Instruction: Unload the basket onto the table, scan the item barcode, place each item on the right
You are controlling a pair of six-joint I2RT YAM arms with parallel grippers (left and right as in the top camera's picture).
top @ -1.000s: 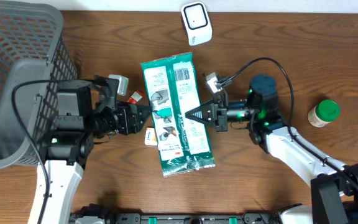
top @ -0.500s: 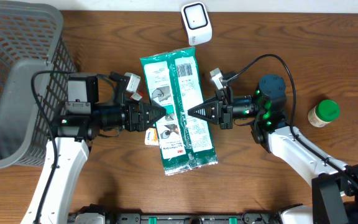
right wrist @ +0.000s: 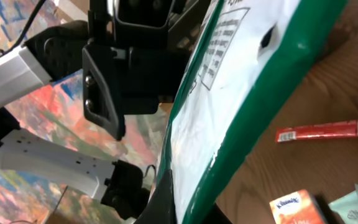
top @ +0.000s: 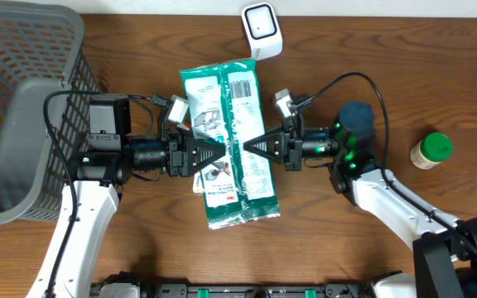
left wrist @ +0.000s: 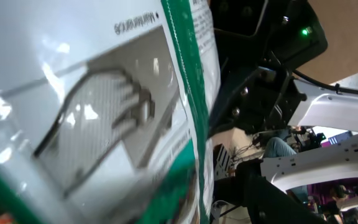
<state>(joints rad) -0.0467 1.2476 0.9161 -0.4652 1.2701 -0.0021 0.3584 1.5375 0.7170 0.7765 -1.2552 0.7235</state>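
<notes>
Since a second back, the left gripper (top: 218,155) has slid in from 9 o'clock to meet the green-and-white pack (top: 222,99). The pack itself has drifted toward 11 o'clock, closer to the scanner (top: 261,30).

Overhead: the pack sits mid-table, long axis running 12 to 6. Its barcode (top: 240,87) is on the 12 o'clock end, facing up, with the scanner just past it at 1 o'clock. The right gripper (top: 247,147) comes in from 3 o'clock, clamped tight on the pack's 3 o'clock edge by the look of it. The left one reaches in past the 9 o'clock edge; can't tell if it's biting or loose.

Left wrist: the pack (left wrist: 104,112) fills the left part of the frame with glossy, crinkly film. Its own fingers don't show, so no help there.

Right wrist: the pack (right wrist: 247,81) rises out of the pinch with its edge bowing. A red tube (right wrist: 328,130) and a tissue packet (right wrist: 291,208) lie on the wood at 4 to 5 o'clock.

My guess: light, floppy, slick plastic. It'll sag and twist from one pinch, so grab both long edges mid-length and keep the barcode end flat.
</notes>
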